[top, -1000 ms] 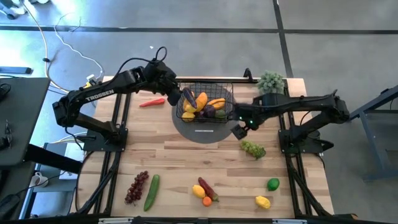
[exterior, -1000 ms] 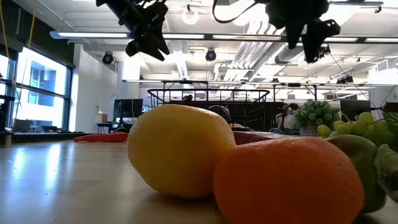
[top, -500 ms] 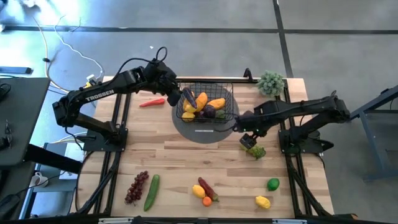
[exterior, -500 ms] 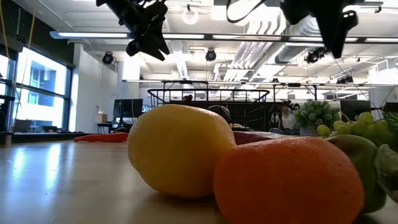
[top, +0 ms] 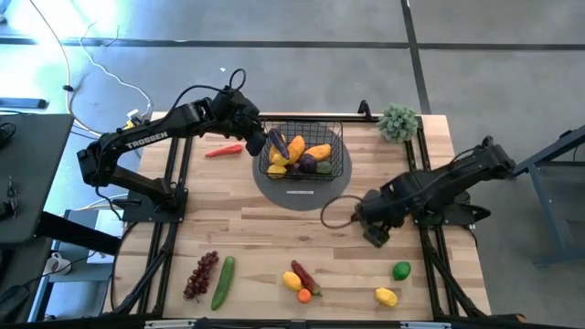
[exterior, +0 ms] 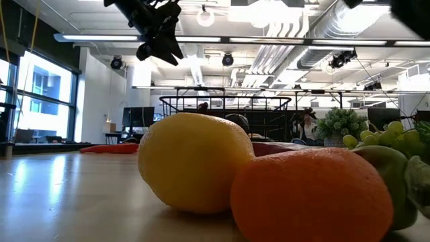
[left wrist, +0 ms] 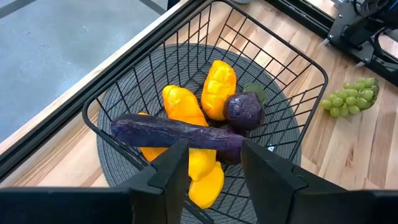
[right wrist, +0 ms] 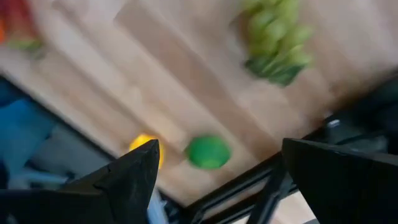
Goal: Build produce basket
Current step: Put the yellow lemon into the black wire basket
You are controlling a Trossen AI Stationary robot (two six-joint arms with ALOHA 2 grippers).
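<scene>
The black wire basket (top: 335,137) stands on a round grey mat (top: 297,194) at the table's far middle, with yellow and orange fruit and a purple plum (left wrist: 244,109) in it. My left gripper (top: 271,142) hangs over the basket's left part, partly open and empty above a purple eggplant (left wrist: 180,132). My right gripper (top: 375,236) stands open, pointing down over the table's right middle. Green grapes (right wrist: 277,37), a lime (right wrist: 208,151) and a lemon (right wrist: 144,149) lie on the wood below it. In the high view the arm hides the grapes. My left gripper has the eggplant beyond its fingertips (left wrist: 179,150), not in its grip. The fingers slant down from the table's left. The eggplant lies about level, on the fruit in the basket, one end sticking out past one finger.
A red chili (top: 224,150) lies left of the basket. Dark grapes (top: 201,274) and a cucumber (top: 223,281) lie near left. A lemon, an orange and a red piece (top: 300,281) sit near the middle, a lime (top: 401,270) and a lemon (top: 387,296) near right. A potted plant (top: 399,121) stands far right.
My right gripper has swung from beside the basket's right side toward the table's near edge, turning as it went. It has passed over the green grapes, stayed open, and left the low view. The left gripper and eggplant have kept still.
</scene>
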